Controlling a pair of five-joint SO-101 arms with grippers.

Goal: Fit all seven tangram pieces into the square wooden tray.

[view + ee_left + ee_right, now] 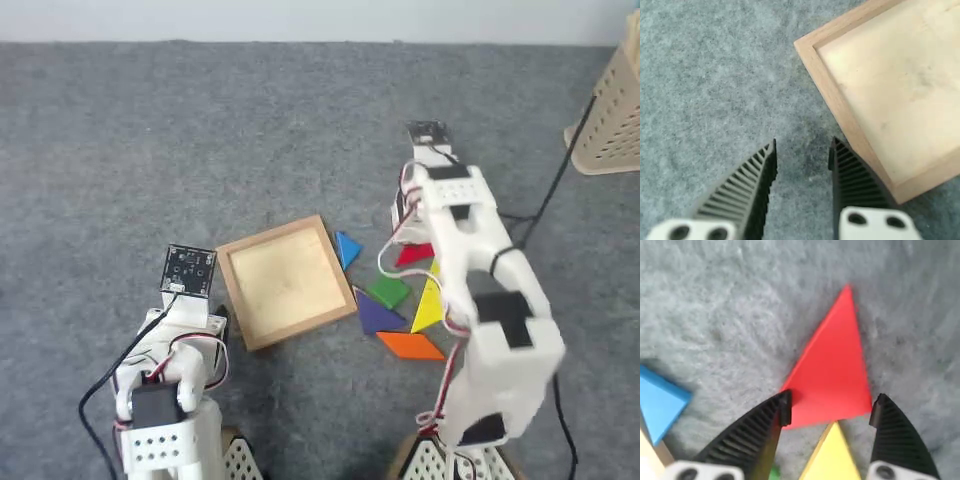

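The grey mat (120, 150) covers the table. The square wooden tray (237, 298) lies on it, turned at a slant, in front of the left arm (165, 400). The left gripper (804, 145) hangs over bare mat just outside one tray corner. Its jaws are partly apart with nothing between them, and one finger is close beside the tray's rim (835, 97).

The coloured pieces lie in a loose cluster on the mat, on the tray's side towards the right arm (480, 300). The yellow triangle (429, 308) and purple triangle (376, 314) are the largest, and the purple one nearly touches the tray. The orange parallelogram (411, 345) lies nearest the arm bases, then come the green square, the red triangle (415, 255) and the small blue triangle (347, 247) by the tray's edge.

The right gripper (832, 400) is spread wide and grips nothing. Its fingertips straddle the broad end of the red triangle (832, 365), one at each corner. The yellow tip (832, 455) points in between the jaws, just beside the red edge, while the blue piece (660, 402) lies well off to the side.

A slatted beige basket (615, 110) stands at the mat's far edge
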